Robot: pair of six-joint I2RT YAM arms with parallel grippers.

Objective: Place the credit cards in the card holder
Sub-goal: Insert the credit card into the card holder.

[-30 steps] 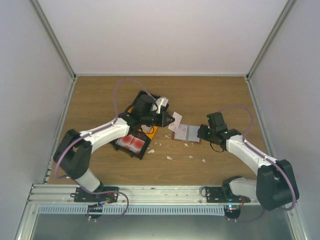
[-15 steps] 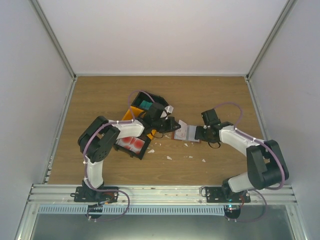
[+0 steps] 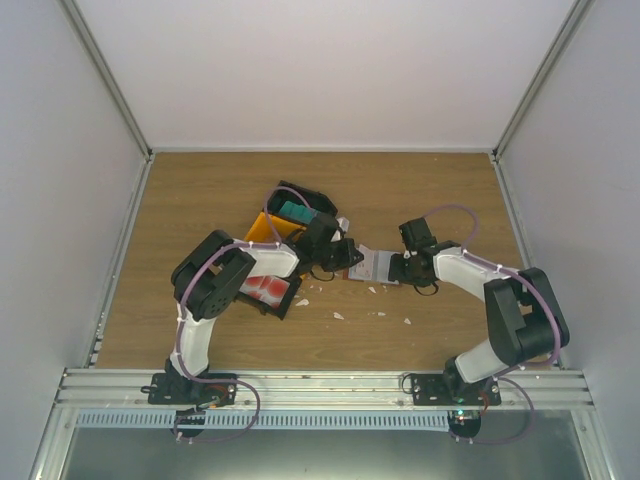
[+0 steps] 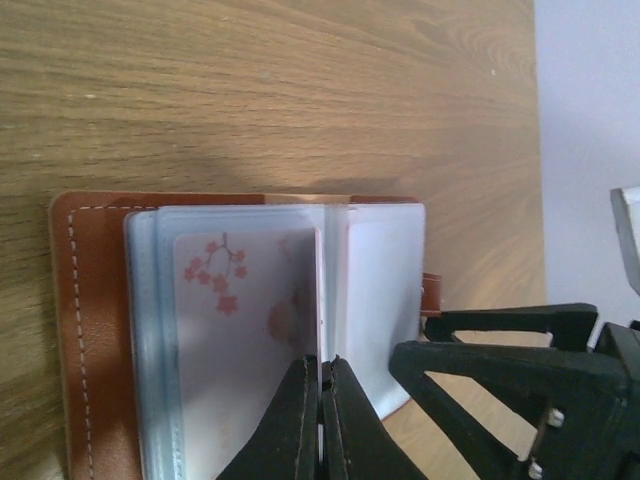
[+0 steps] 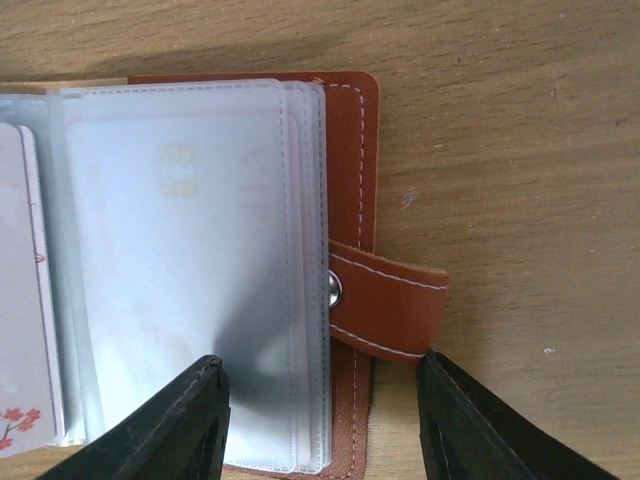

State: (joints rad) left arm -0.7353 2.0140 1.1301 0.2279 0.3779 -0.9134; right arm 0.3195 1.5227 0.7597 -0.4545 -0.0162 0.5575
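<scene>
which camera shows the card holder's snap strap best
Right wrist: the snap strap lies in full view, stud and stitching clear. Left wrist shows only its tip; top external, too small to tell.

Top cam sat high off the table's (image 3: 200, 200) 6 o'clock edge, looking down over all of it. Wrist cams were close, looking down on the holder (image 3: 375, 265): left at its 9 o'clock, right at 3. All three shared the holder.

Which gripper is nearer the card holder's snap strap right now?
Right. The right gripper sits right at the snap strap, jaws open. The left gripper is at the middle of the card holder, pinching a credit card.
</scene>
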